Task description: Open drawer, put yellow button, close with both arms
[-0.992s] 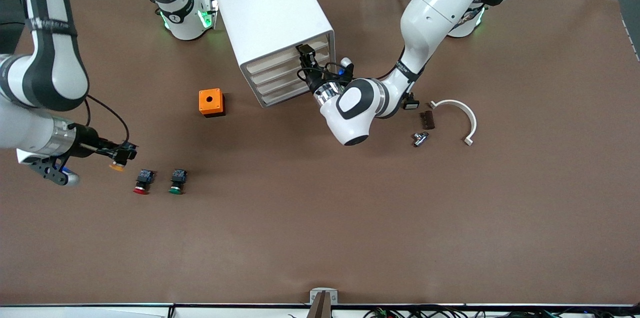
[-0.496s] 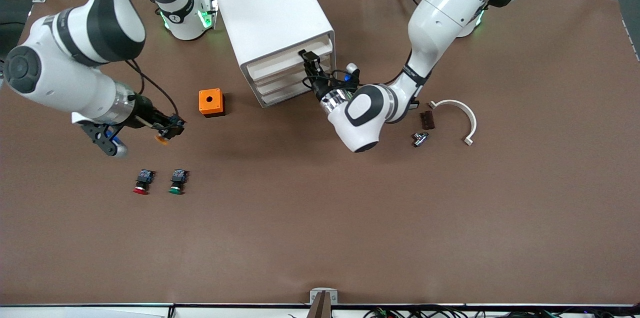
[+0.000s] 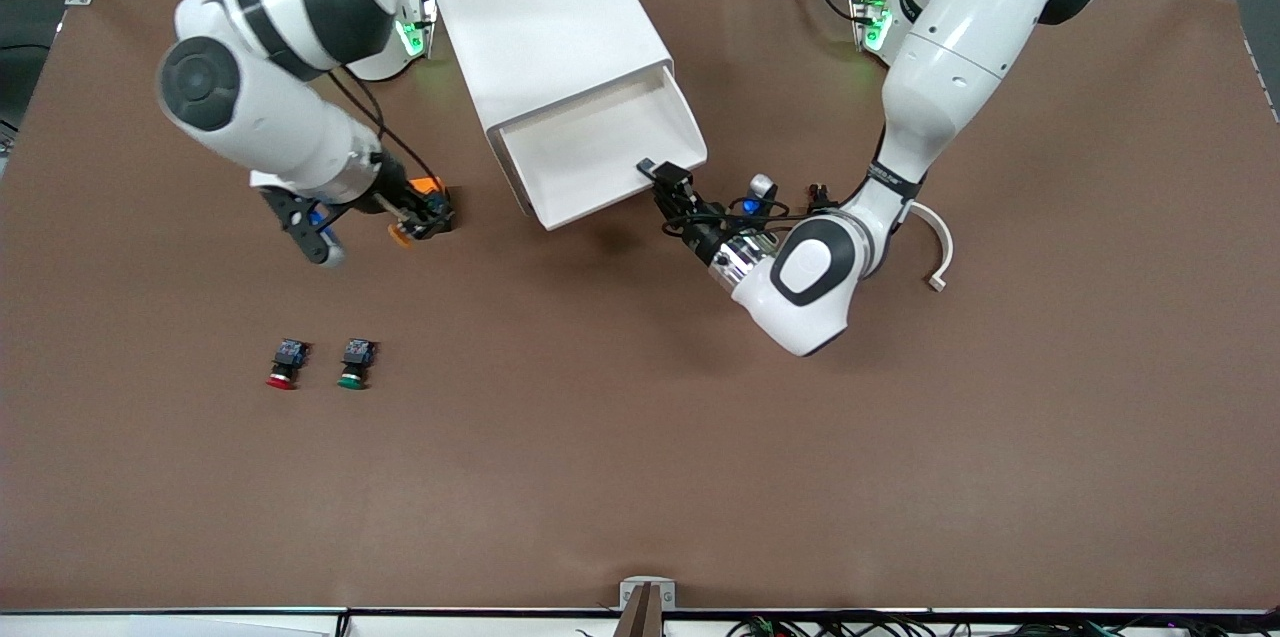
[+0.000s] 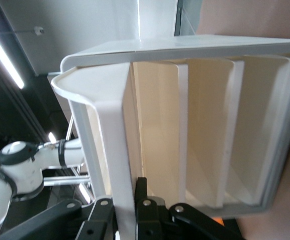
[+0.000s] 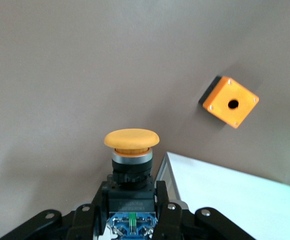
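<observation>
The white cabinet (image 3: 545,17) stands at the table's back middle. Its uppermost drawer (image 3: 600,152) is pulled out and its tray shows nothing inside. My left gripper (image 3: 662,177) is shut on the drawer's front rim. In the left wrist view the rim (image 4: 117,150) runs between the two fingers of my left gripper (image 4: 127,212), with the lower drawers' cream fronts (image 4: 205,125) beside it. My right gripper (image 3: 420,220) is shut on the yellow button (image 3: 399,236) and holds it over the orange box. In the right wrist view my right gripper (image 5: 131,205) grips the button's black body, below its yellow cap (image 5: 131,139).
An orange box with a hole (image 3: 428,187) sits beside the cabinet toward the right arm's end; it also shows in the right wrist view (image 5: 230,101). A red-capped button (image 3: 283,364) and a green-capped one (image 3: 353,364) lie nearer the front camera. A white curved piece (image 3: 938,235) lies by the left arm.
My left gripper has pulled the uppermost drawer out toward the front camera. My right arm has carried the yellow button from the right arm's end of the table toward the cabinet.
</observation>
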Action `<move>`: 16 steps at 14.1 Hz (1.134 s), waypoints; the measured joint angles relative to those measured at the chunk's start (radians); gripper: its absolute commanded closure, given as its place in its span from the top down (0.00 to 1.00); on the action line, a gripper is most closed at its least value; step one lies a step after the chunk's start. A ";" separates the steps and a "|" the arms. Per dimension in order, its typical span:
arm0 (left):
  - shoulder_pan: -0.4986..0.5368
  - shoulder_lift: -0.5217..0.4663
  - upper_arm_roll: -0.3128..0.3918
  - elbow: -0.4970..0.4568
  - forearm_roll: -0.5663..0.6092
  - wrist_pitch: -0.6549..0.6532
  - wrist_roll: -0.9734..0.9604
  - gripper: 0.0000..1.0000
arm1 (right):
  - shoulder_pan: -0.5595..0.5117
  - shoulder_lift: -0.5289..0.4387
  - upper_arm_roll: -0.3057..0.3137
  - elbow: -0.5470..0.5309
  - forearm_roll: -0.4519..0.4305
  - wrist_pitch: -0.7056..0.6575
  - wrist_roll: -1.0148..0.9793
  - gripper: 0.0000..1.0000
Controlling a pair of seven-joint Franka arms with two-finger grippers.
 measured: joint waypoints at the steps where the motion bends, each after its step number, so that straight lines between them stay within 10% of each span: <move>1: 0.014 0.000 0.000 0.001 0.000 0.002 0.000 0.13 | 0.035 0.000 0.000 0.000 -0.016 0.003 0.052 0.00; 2: 0.022 0.000 0.006 0.000 0.000 0.002 0.001 0.18 | 0.065 0.000 0.000 0.001 -0.028 0.007 0.100 0.00; 6: 0.033 0.001 0.016 -0.002 0.000 -0.005 0.023 0.99 | 0.161 0.000 0.000 0.030 -0.033 0.019 0.260 0.00; 16: 0.096 0.002 0.027 0.087 0.006 -0.002 0.515 0.99 | 0.365 0.101 0.000 0.044 -0.053 0.192 0.548 0.01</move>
